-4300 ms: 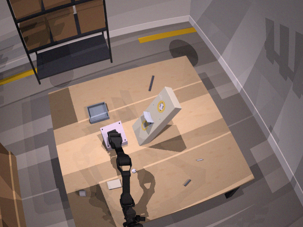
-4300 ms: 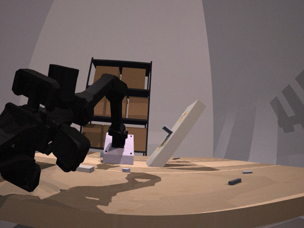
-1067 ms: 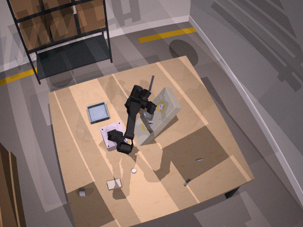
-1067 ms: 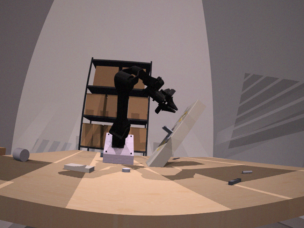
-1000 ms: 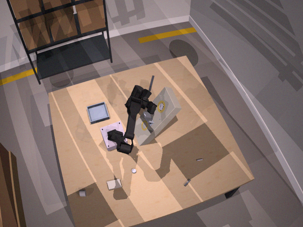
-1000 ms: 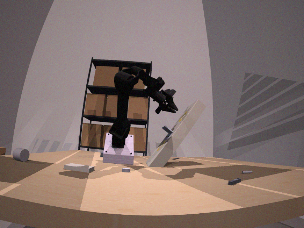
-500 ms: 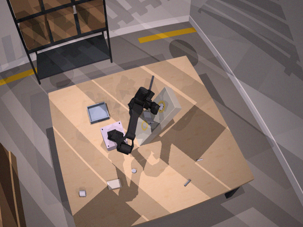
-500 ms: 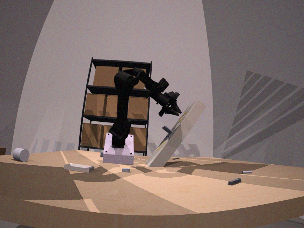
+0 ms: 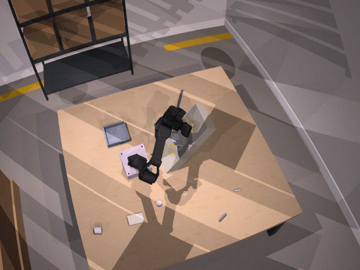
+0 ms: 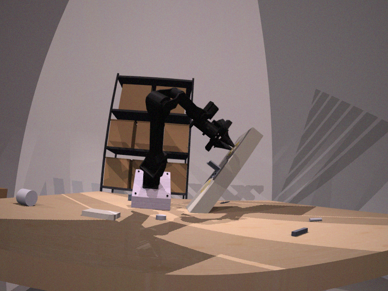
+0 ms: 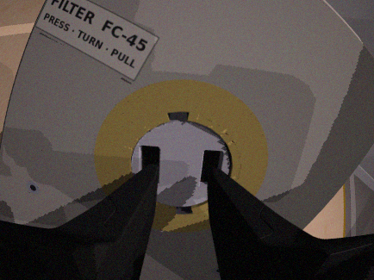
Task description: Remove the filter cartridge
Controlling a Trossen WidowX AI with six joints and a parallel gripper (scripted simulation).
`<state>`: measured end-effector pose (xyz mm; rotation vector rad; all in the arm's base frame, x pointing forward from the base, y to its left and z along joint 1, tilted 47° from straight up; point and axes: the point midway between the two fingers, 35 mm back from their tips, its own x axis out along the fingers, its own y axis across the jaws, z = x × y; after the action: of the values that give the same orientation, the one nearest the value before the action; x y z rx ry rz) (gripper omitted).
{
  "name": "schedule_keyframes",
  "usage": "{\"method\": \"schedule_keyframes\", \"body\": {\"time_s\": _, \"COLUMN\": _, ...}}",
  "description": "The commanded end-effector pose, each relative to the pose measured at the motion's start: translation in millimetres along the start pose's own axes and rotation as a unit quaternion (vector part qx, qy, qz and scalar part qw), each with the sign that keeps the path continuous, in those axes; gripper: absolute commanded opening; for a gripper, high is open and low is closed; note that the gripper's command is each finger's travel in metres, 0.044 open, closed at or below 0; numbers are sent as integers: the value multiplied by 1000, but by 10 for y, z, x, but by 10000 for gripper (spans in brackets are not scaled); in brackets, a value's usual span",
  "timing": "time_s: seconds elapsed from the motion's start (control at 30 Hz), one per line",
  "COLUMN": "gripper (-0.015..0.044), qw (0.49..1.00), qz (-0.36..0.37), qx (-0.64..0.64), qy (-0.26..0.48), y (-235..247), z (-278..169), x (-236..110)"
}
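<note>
Two black fingers of your gripper [image 11: 179,160] sit with their tips in the two narrow slots on the face of the round filter [image 11: 182,164]. You can see the filter is in its hole in the tilted grey panel [image 11: 242,24], inside a yellow ring [image 11: 242,128], under a label [image 11: 96,31] that reads "FILTER FC-45, PRESS TURN PULL". The fingers stand partly open, at the width of the slots, and they do not squeeze anything between them. From the side you see the arm [image 10: 156,126] reaching down to the upper part of the panel. The small grey tray [image 9: 116,133] lies on the table [image 9: 255,198], well apart from the panel, on the other side of the arm's base [image 9: 133,159].
</note>
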<state>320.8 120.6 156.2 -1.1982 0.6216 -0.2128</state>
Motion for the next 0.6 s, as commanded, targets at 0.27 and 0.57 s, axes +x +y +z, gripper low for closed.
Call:
{"method": "schedule_keyframes", "body": {"time_s": 0.27, "gripper": 108, "qw": 1000, "qz": 2, "qx": -4, "qy": -1, "y": 17, "z": 1, "x": 6}}
{"method": "schedule_keyframes", "body": {"time_s": 0.57, "gripper": 108, "qw": 1000, "qz": 2, "qx": -4, "qy": -1, "y": 12, "z": 8, "x": 6}}
